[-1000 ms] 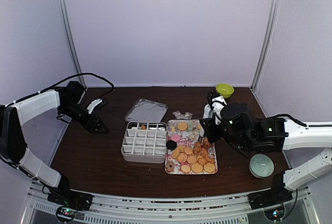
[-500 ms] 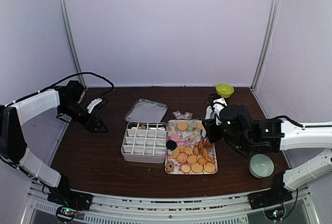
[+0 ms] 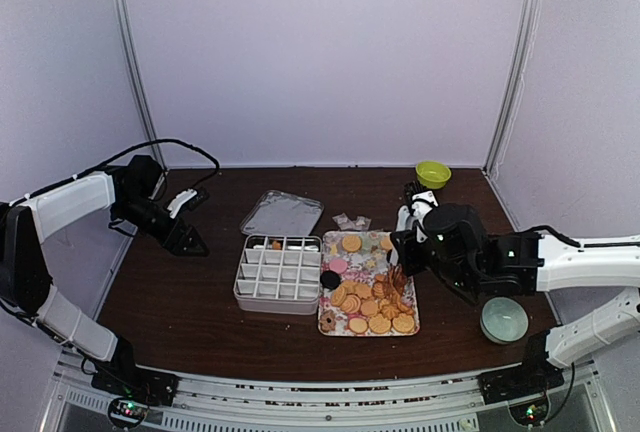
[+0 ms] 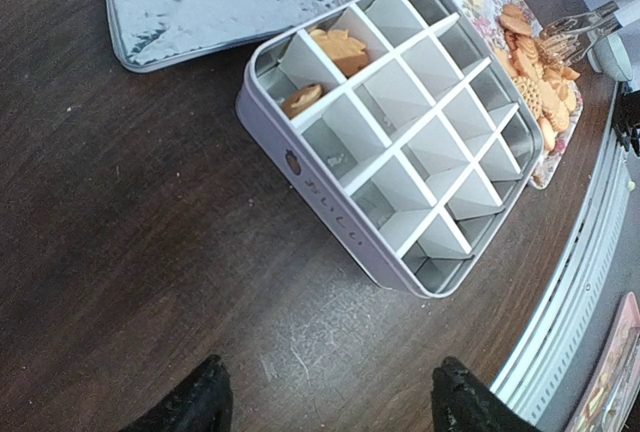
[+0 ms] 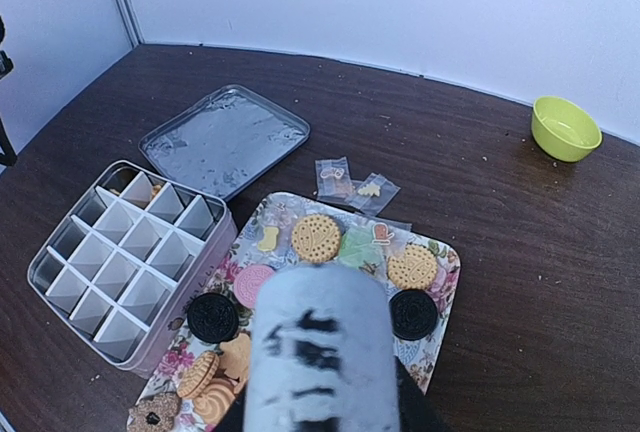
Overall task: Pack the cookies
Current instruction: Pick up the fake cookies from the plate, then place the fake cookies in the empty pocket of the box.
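Just below the right pincer, which clamps metal tongs, lie the cookies; the left pincer gapes empty.

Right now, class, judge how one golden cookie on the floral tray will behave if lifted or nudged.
The golden cookies look thin, so probably light and brittle; a squeeze may crack one. They lie overlapping on the floral tray, so a nudged one would likely slide. The metal tongs look smooth, so grip could slip.
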You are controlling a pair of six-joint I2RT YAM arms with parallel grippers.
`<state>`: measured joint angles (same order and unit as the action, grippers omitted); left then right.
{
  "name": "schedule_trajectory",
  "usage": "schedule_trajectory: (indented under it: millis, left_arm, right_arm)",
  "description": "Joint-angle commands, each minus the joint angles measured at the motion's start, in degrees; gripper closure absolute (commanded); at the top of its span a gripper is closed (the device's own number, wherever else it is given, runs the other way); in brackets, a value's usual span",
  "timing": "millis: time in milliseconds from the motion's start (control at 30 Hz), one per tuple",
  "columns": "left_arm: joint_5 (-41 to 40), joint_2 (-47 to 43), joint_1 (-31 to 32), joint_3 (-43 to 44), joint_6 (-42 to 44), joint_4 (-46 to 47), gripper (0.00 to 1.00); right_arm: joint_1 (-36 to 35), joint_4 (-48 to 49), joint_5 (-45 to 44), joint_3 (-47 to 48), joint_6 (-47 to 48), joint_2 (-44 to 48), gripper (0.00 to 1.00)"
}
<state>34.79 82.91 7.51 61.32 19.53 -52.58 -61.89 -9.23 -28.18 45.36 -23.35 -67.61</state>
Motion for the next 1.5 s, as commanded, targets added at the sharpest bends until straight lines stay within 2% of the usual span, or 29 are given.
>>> schedule_trajectory:
  millis: [0,100,333,500,633,733,1033,1167,1467]
  left_arm:
    - [1.25,0.32,0.04,1.66,-0.50,-0.07,0.29]
    - [1.33,0.30,0.02,1.79,-0.69,-0.07,0.29]
    - [1.31,0.23,0.05,1.82,-0.81,-0.07,0.29]
    - [0.83,0.21,0.05,1.83,-0.70,-0.07,0.29]
    - [0.52,0.21,0.01,1.66,-0.57,-0.14,0.29]
    - [0.18,0.02,0.05,1.47,-0.41,-0.38,0.29]
    - [-0.14,-1.06,0.05,0.78,0.23,-1.02,0.29]
    - [-0.23,-1.33,0.00,0.50,0.81,-1.46,0.29]
    - [0.17,-1.44,0.01,0.55,0.99,-1.50,0.29]
  right_arm:
    - [0.24,-1.06,0.31,1.58,0.64,1.63,0.89]
    - [0.28,-2.20,-0.21,3.98,2.41,2.27,0.94]
    - [0.33,-2.39,0.99,9.89,5.62,2.82,0.95]
    - [0.30,1.75,3.65,14.02,7.32,-0.09,0.95]
    - [0.38,6.70,6.49,20.26,8.90,-7.22,0.95]
    - [0.53,9.05,8.51,28.54,10.52,-14.73,0.95]
    - [3.22,8.33,15.62,49.99,11.14,-35.97,0.95]
    - [4.23,7.65,17.02,53.00,10.36,-40.99,0.95]
    - [6.19,8.05,19.72,53.17,8.13,-44.86,0.95]
